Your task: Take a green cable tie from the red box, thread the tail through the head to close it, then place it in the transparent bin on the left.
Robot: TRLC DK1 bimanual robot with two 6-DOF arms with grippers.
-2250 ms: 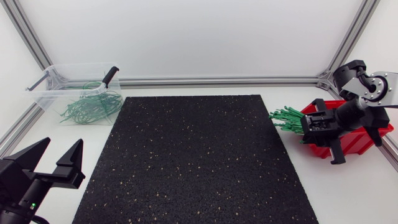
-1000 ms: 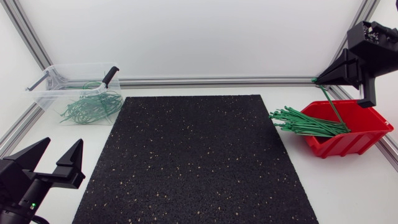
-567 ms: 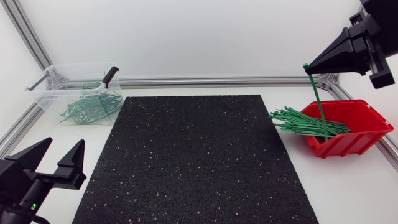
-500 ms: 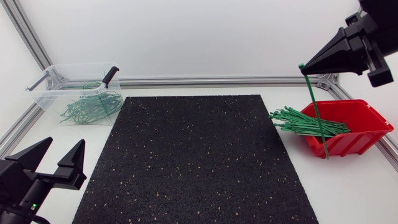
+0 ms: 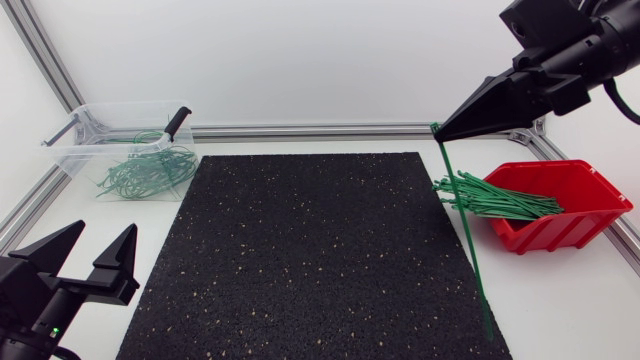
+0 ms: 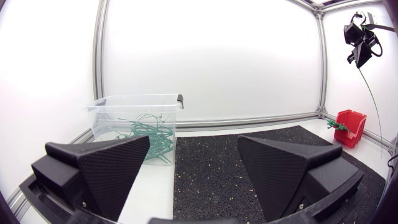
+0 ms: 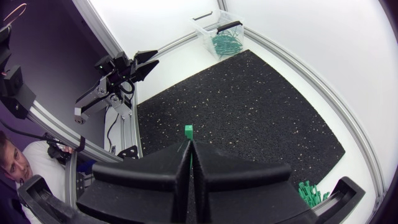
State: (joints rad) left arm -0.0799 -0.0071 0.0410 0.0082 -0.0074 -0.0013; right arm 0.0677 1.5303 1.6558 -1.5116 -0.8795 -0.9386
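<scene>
High above the mat's right edge, my right gripper (image 5: 438, 130) is shut on the head end of a green cable tie (image 5: 462, 225). The tie hangs down at a slant, its tail over the mat's front right corner. In the right wrist view the tie's head (image 7: 188, 130) pokes out past the closed fingertips (image 7: 189, 149). The red box (image 5: 578, 218) at the right holds a bundle of green ties (image 5: 490, 197) that spills over its left end. The transparent bin (image 5: 72, 150) at the back left holds several looped green ties. My left gripper (image 5: 85, 255) stands open at the front left, empty.
A black speckled mat (image 5: 310, 260) covers the middle of the table. An aluminium frame rail (image 5: 330, 130) runs along the back edge. The bin carries a black handle clip (image 5: 177, 122) on its rim.
My right gripper has swung left from above the red box to over the mat's right edge. The tie's tail has come out of the box and hangs free. The left arm has not moved.
</scene>
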